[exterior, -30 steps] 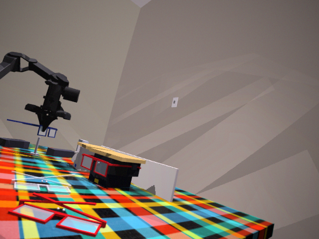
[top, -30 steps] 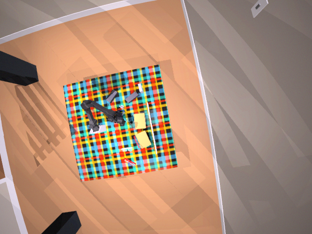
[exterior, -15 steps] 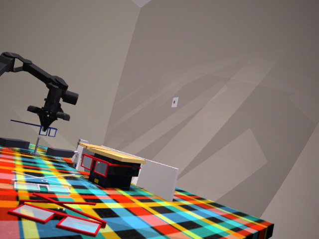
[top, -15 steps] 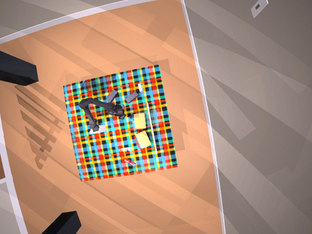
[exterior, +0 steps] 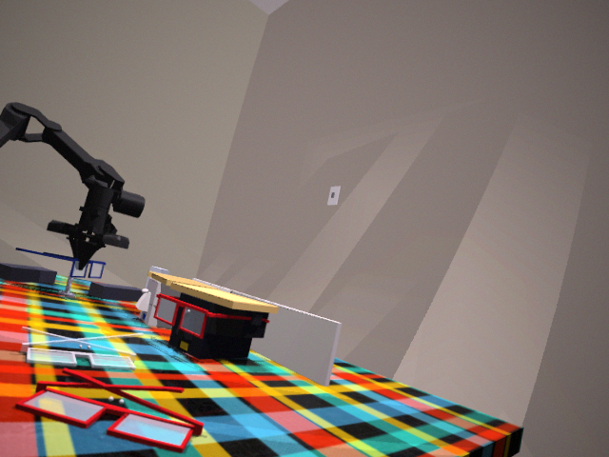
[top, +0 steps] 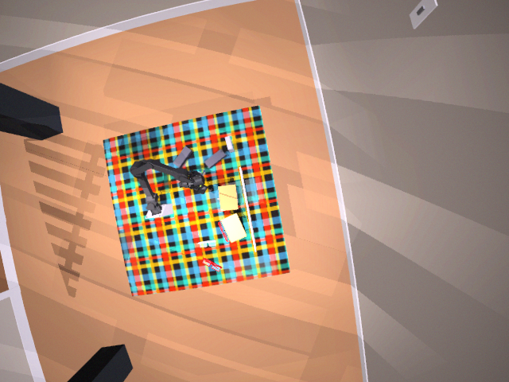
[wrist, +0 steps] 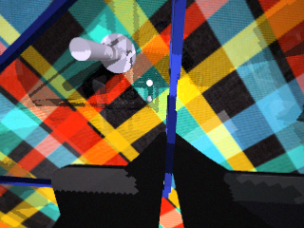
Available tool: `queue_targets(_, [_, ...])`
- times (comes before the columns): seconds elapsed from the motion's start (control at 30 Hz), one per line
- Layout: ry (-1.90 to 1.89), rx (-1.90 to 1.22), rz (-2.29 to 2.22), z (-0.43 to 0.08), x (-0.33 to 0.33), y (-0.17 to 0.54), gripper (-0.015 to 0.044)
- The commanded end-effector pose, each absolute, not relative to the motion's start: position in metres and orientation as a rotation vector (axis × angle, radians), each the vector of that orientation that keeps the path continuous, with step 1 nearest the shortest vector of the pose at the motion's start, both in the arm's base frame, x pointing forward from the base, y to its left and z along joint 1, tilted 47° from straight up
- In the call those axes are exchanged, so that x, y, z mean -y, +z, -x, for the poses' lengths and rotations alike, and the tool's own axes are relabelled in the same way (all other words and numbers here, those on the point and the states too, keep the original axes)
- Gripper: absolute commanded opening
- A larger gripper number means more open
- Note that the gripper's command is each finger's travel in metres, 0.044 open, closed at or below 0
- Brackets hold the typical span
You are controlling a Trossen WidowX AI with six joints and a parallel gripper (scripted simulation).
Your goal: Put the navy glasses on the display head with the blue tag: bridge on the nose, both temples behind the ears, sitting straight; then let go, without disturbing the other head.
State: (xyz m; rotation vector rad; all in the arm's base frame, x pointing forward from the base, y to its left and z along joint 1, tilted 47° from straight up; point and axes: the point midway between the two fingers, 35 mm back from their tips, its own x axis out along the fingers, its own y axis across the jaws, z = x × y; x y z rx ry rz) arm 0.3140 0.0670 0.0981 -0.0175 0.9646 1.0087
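Navy glasses (exterior: 44,253) (wrist: 176,62): pinched in my hand (top: 201,189) (exterior: 82,267) (wrist: 167,137) | blue-tagged head (top: 227,197) (exterior: 152,295): near, right of hand, top view | carry: across, judged next.

Orange-brown floor (top: 254,325), plank-like, spreading below my worktop (top: 153,283) (exterior: 418,418). Worktop squarish, checked in red, yellow, teal, blue and black; I see one corner, dark-sided, at lower right in the exterior view. Pale skirting (top: 314,74) edges the floor. Grey-brown walls (top: 431,164) (exterior: 418,64) meet in an upright corner beyond the worktop. One wall carries a small white plate (top: 423,13) (exterior: 334,195), dark at centre. Slanting bands of light and shade cross it. Two dark blocky pieces (top: 30,113) stand off the worktop's left edge and lower-left corner. Barred shadow between them.
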Motion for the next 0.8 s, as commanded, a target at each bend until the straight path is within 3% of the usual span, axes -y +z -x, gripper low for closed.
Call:
queue_targets(0.0, [1.012,-0.970,0.008,-0.314,-0.079,0.088,0.0000])
queue_targets(0.77, [1.012,-0.971,0.008,-0.312,-0.070,0.078,0.0000])
